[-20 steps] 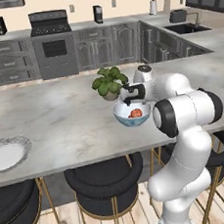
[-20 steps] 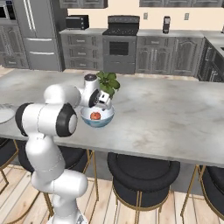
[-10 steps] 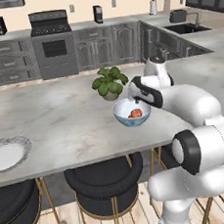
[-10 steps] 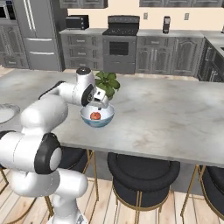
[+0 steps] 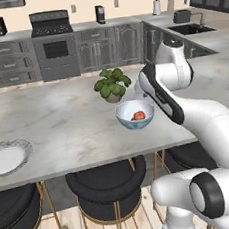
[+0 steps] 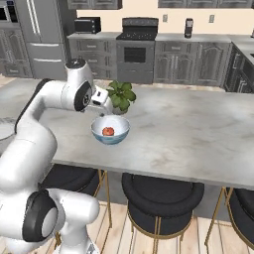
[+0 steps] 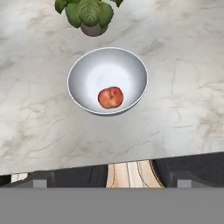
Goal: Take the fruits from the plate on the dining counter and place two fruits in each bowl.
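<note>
Hand view: we are seeing one fruit (image 7: 110,97) sitting in the white bowl (image 7: 83,72) near the dining counter's (image 7: 183,83) front edge | plate (image 5: 14,146) lying bare at left end | gripper (image 6: 102,106) hovering above bowl, finger spread unclear.

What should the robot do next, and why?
Probably swing the arm left, back toward the plate, to look for another fruit. The white and blue bowl beside the potted plant holds just one fruit, and it needs two. The gripper hangs above the bowl and appears to carry nothing. The part of the plate in view looks bare.
</note>
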### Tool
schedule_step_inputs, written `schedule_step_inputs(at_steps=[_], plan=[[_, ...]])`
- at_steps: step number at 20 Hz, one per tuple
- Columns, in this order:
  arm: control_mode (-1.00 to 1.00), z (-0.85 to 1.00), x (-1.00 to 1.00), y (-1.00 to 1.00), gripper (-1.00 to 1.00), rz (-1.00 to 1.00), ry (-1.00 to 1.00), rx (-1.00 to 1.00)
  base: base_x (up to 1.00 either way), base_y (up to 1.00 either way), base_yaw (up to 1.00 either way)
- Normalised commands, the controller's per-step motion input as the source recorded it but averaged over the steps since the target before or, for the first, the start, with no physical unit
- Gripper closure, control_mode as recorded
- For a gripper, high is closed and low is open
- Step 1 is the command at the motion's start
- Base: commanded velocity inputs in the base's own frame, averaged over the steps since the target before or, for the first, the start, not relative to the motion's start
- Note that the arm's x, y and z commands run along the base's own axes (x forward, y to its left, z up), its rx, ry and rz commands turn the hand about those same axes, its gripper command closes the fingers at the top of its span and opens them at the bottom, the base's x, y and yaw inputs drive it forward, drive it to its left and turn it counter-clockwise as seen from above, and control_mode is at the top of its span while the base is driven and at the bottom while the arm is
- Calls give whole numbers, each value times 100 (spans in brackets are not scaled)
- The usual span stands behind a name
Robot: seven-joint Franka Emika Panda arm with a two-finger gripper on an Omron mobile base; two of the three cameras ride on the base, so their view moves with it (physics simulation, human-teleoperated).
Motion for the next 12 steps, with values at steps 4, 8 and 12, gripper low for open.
schedule_step_inputs(at_steps=[4, 8, 12], plan=[[-100, 83, -100, 1, -100, 0, 0, 0, 0, 0, 0], [-100, 71, -100, -3, -100, 0, 3, 0, 0, 0, 0], [-100, 68, -97, 1, -100, 0, 6, 0, 0, 0, 0]])
